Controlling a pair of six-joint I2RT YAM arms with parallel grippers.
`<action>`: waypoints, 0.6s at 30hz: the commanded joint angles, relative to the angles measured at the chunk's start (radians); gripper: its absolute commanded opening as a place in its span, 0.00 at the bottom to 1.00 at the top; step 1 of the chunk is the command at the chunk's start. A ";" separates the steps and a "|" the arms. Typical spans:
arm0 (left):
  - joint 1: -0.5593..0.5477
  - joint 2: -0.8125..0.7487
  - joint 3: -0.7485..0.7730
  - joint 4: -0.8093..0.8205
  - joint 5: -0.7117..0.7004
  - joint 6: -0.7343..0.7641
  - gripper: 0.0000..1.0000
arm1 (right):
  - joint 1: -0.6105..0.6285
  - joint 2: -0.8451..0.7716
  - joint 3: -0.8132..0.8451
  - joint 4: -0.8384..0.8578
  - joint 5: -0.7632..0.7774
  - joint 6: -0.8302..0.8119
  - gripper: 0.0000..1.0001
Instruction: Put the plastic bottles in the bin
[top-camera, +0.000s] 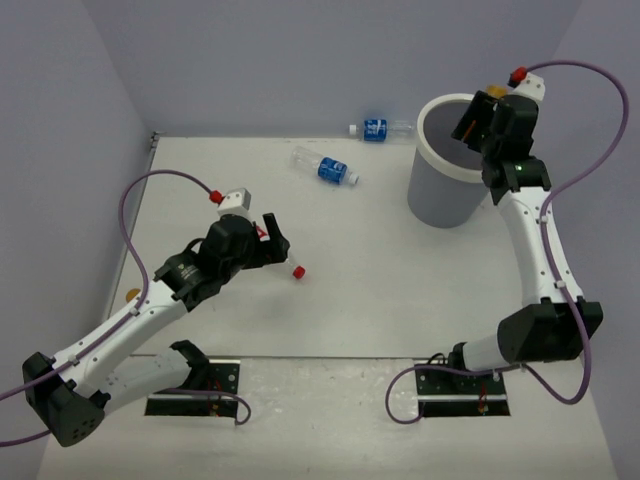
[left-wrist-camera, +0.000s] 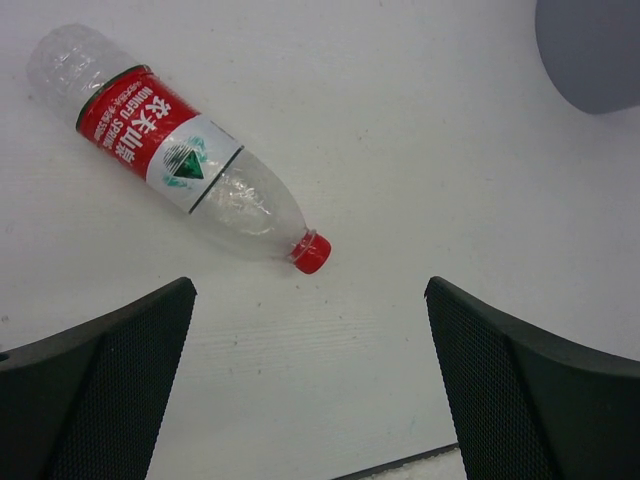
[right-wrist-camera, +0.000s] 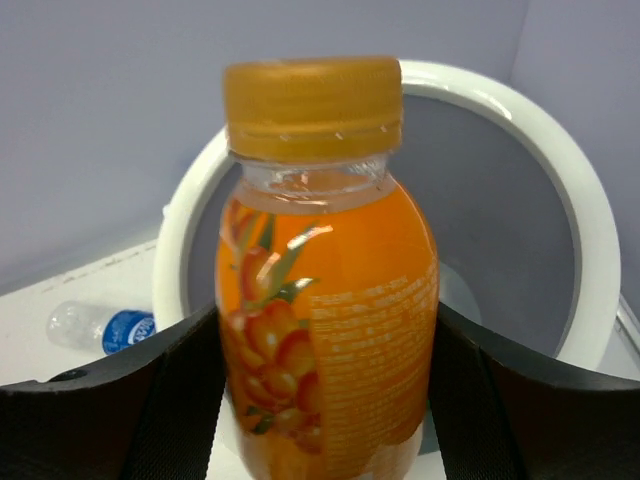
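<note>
— Orange bottle (right-wrist-camera: 325, 300), upright, cap on top: who has it?

— The right fingers (top-camera: 472, 118). One black finger is on each side of it, low on the label, and the two are opening to let the bottle go. It sits directly over the mouth of the white-rimmed grey bin (right-wrist-camera: 590, 230), whose grey inside shows beyond the fingertips.

— And the other arm?

— The left fingers (top-camera: 275, 238) are spread wide above the white table (top-camera: 400, 290). Just ahead of their tips lies the red-labelled bottle (left-wrist-camera: 170, 150), clear plastic, on its side. Its red cap points back toward the gap between the two fingers. It touches neither of them.

— Any more bottles in shot?

— Two blue-labelled bottles (top-camera: 325, 167), both lying flat on the table, well beyond the left fingers. One is out in the open. The other (top-camera: 378, 129) rests against the far wall, just beside the bin. From the right fingers' own camera, one of the two shows off to their left, past the bin's rim.
</note>
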 joint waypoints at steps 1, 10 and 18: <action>0.001 -0.008 -0.001 0.020 -0.038 -0.015 1.00 | -0.008 0.017 0.052 -0.057 0.001 0.026 0.90; 0.000 0.001 -0.029 0.038 -0.059 -0.036 1.00 | -0.009 -0.059 0.046 -0.099 -0.050 0.028 0.99; 0.024 0.156 0.014 -0.001 -0.168 -0.156 1.00 | -0.010 -0.300 -0.181 -0.081 -0.149 0.020 0.99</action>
